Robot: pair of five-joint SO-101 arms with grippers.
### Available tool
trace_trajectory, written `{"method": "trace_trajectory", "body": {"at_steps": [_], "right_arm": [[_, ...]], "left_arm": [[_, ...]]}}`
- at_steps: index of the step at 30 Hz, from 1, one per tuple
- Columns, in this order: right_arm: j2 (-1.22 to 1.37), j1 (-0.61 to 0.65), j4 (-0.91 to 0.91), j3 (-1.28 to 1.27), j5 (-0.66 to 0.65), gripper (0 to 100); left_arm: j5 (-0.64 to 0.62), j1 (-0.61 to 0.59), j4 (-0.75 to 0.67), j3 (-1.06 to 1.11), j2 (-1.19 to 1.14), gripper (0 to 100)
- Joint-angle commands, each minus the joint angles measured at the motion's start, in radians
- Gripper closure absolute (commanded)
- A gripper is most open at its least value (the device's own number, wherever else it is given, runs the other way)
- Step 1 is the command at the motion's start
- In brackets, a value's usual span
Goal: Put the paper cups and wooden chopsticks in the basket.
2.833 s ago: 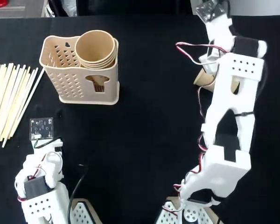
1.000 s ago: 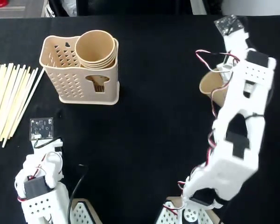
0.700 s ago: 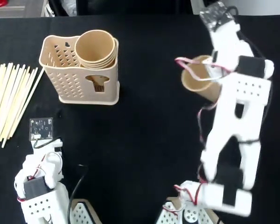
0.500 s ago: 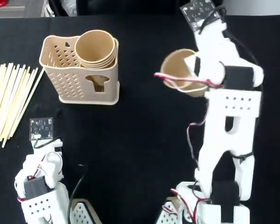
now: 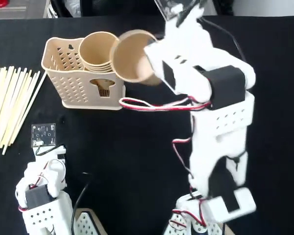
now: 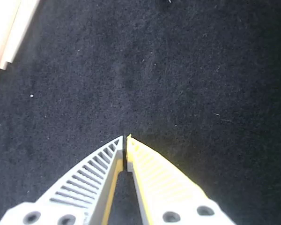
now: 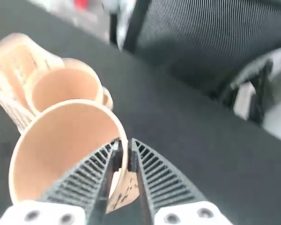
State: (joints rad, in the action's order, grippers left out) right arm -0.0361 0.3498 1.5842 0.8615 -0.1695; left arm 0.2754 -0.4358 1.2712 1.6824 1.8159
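A beige slotted basket stands at the back left of the black table, with a stack of paper cups in its right compartment. Another paper cup hangs tilted just right of that stack, its mouth facing left. My right gripper is shut on this paper cup, pinching its rim wall; the basket and the stacked cups lie just beyond. Several wooden chopsticks lie loose at the table's left edge. My left gripper is shut and empty, low over bare table beside the chopstick ends.
The right arm stretches across the table's middle, with a red and white cable looping below the basket. The left arm sits folded at the front left. A dark mesh chair stands past the table's far edge.
The right arm has swung left with the paper cup, from the table's right side to just beside the stack in the basket. The left arm has kept still.
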Motion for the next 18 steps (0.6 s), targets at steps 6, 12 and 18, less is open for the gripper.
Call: {"method": "trace_trajectory", "body": {"at_steps": [6, 12, 18], "right_arm": [[0.229, 0.115, -0.114, 0.43, 0.11, 98.7], [0.341, 0.157, -0.204, 0.441, 0.117, 98.7], [0.433, 0.138, -0.206, 0.446, 0.117, 98.7]], "left_arm": [[0.005, 0.005, 0.005, 0.018, 0.003, 97], [0.005, 0.005, 0.005, 0.018, 0.003, 97], [0.005, 0.005, 0.005, 0.018, 0.003, 97]]}}
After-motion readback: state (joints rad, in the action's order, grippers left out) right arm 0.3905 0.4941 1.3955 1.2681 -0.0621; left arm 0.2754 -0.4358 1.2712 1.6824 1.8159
